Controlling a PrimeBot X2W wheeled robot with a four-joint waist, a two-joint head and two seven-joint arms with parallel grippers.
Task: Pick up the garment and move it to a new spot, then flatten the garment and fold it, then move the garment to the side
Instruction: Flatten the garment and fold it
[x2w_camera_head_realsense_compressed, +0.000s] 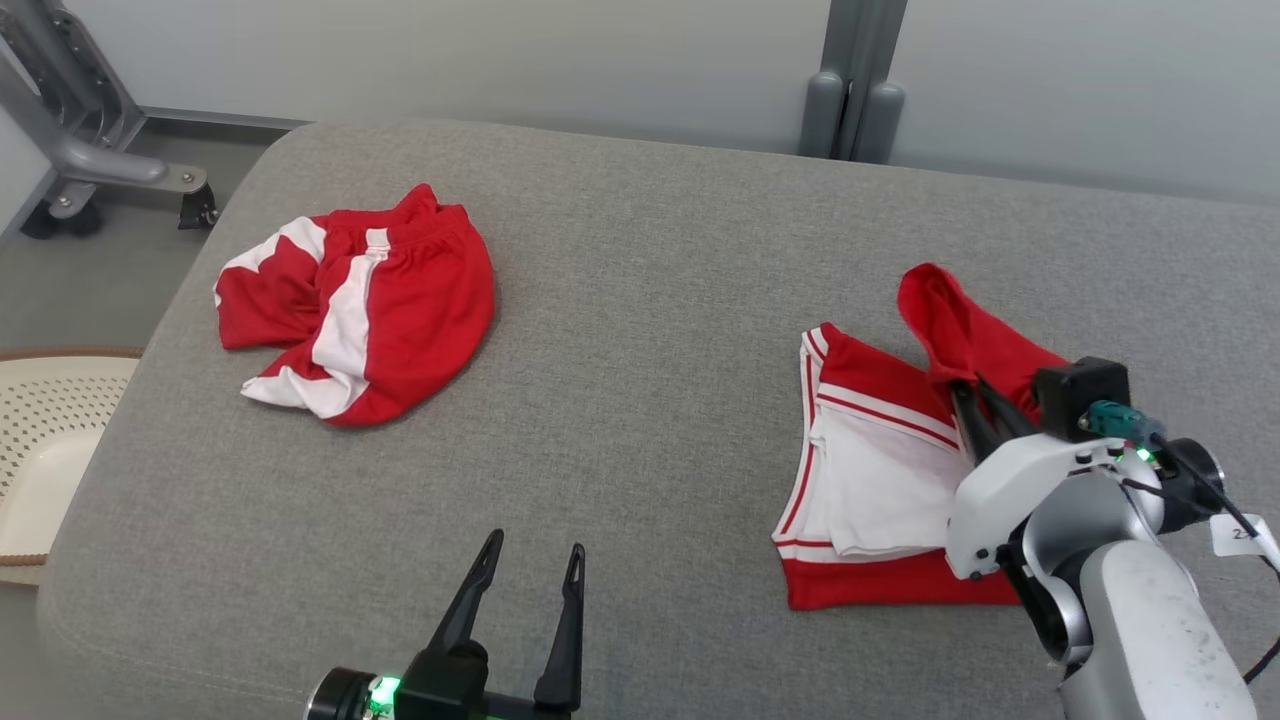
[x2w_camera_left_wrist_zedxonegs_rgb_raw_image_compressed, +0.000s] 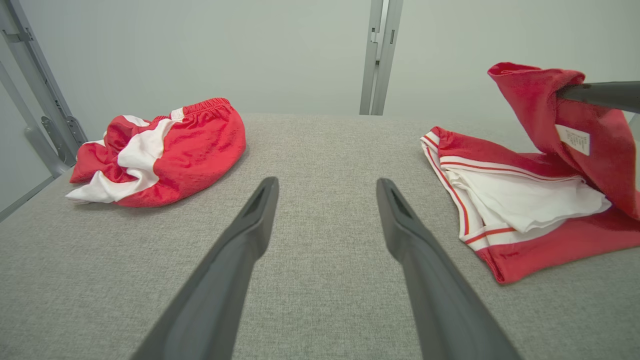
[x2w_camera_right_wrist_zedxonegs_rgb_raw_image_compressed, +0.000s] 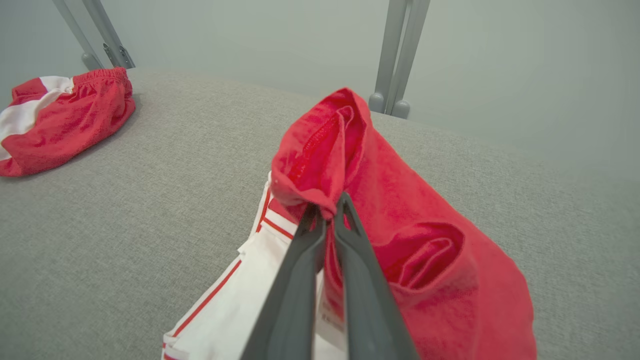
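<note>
You are looking at a wide grey fabric surface (x2w_camera_head_realsense_compressed: 640, 430) with rounded corners that takes up most of the head view. Along the top of the frame stands a pale wall (x2w_camera_head_realsense_compressed: 500, 60), with a grey metal post (x2w_camera_head_realsense_compressed: 852, 90) rising at upper centre-right. In the upper left corner, a grey metal frame (x2w_camera_head_realsense_compressed: 90, 150) on black casters stands on the grey floor (x2w_camera_head_realsense_compressed: 90, 290).

At the left edge of the frame, beside the surface, sits a cream basket (x2w_camera_head_realsense_compressed: 40, 400) with a perforated wall and a brown rim. The frame edge cuts it off, and the part you can see shows its pale inner bottom.

The garment (x2w_camera_head_realsense_compressed: 880, 450), red with white panels and stripes, lies on the surface at the right of the frame, its near part folded flat. Its far red part is lifted off the surface, and the right gripper (x2w_camera_head_realsense_compressed: 968, 388) is clenched on a bunched fold of that red cloth. A white label (x2w_camera_left_wrist_zedxonegs_rgb_raw_image_compressed: 572, 139) shows on the raised part in the left wrist view.

The other garment (x2w_camera_head_realsense_compressed: 370, 310), also red and white, lies in a crumpled heap at the upper left of the surface, well apart from the first.

Your left gripper (x2w_camera_head_realsense_compressed: 536, 545) sits at the lower centre-left of the frame, fingers spread wide and released, pointing up over bare fabric between the two garments.
</note>
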